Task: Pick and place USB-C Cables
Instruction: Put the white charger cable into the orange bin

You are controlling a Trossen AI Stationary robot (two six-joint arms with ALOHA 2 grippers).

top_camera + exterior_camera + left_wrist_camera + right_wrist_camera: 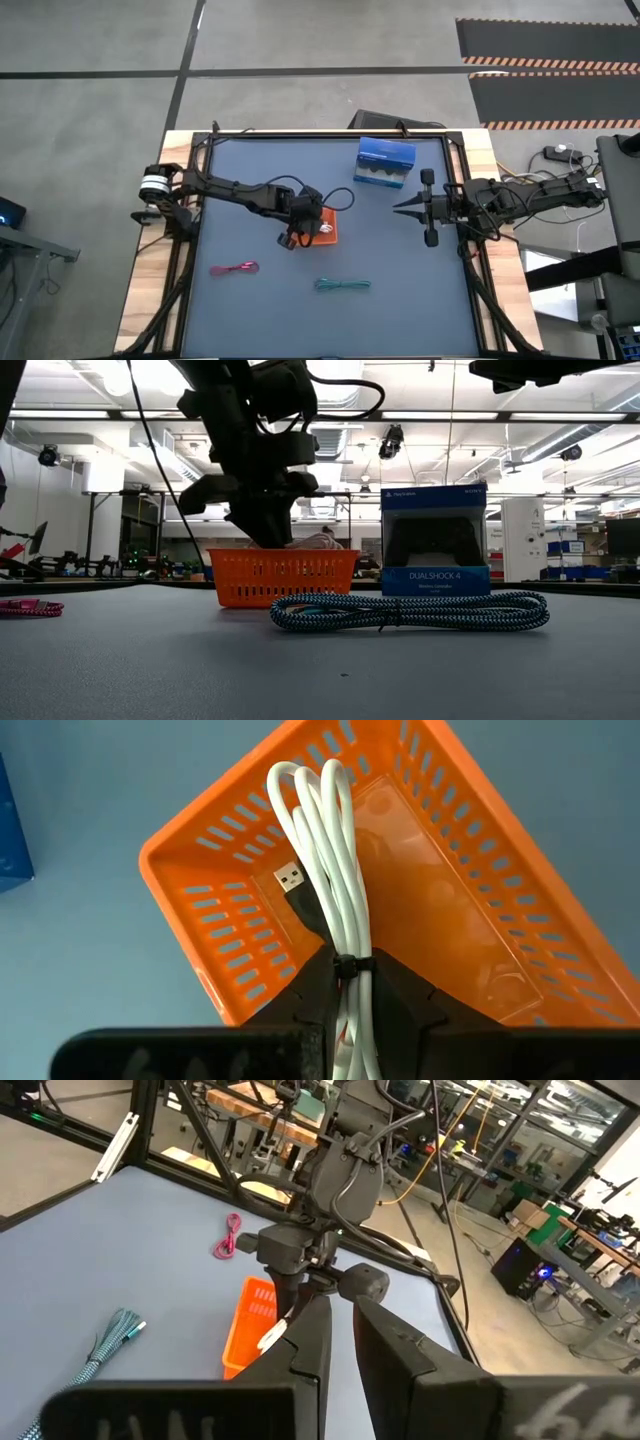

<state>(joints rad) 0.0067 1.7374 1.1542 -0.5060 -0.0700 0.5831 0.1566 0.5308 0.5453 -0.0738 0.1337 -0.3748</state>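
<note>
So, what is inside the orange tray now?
The white cable hangs into the tray, gripped by the left hand. The floor near it looks bare; the part under the hand is hidden.

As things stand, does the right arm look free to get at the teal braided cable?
Probably yes: the teal braided cable lies alone on open mat, and the right hand waits nearby, apparently holding nothing.

The blue box [434, 540] just beside the orange basket [284, 578] reads "PlayStation" on top and "DUALSHOCK 4" below.
</note>
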